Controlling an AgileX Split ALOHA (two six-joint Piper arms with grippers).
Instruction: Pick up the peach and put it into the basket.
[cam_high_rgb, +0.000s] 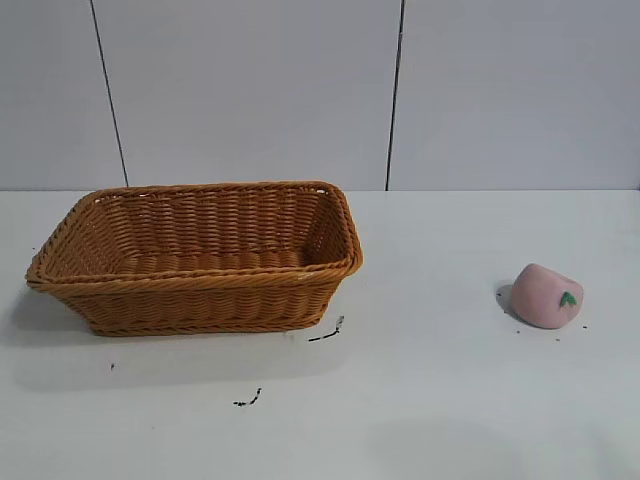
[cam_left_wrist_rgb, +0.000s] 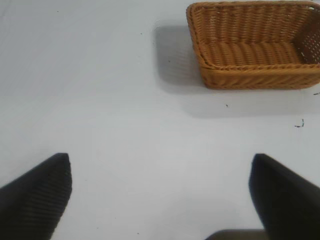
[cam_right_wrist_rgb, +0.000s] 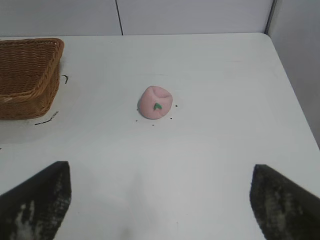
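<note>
The right gripper (cam_right_wrist_rgb: 160, 200) hangs above the table (cam_high_rgb: 430, 400) with fingers spread wide, empty, the peach (cam_right_wrist_rgb: 155, 102) lying ahead of it. The left gripper (cam_left_wrist_rgb: 160, 195) is likewise spread and empty. In the exterior view the peach (cam_high_rgb: 546, 296) rests at the right, well apart from the basket (cam_high_rgb: 200, 285) at the left.

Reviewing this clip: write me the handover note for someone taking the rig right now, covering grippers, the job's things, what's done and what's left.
Left gripper: open, holding nothing, above bare table, the basket some way ahead of it.
Right gripper: open, holding nothing, facing the peach but not yet at it.
Peach: on the table, on the right arm's side, well apart from the basket.
Basket: on the left arm's side, nothing visible in it.
Done: nothing yet; peach untouched.
Left: grasp the peach, probably with the right arm, carry it over, release it into the basket.
</note>
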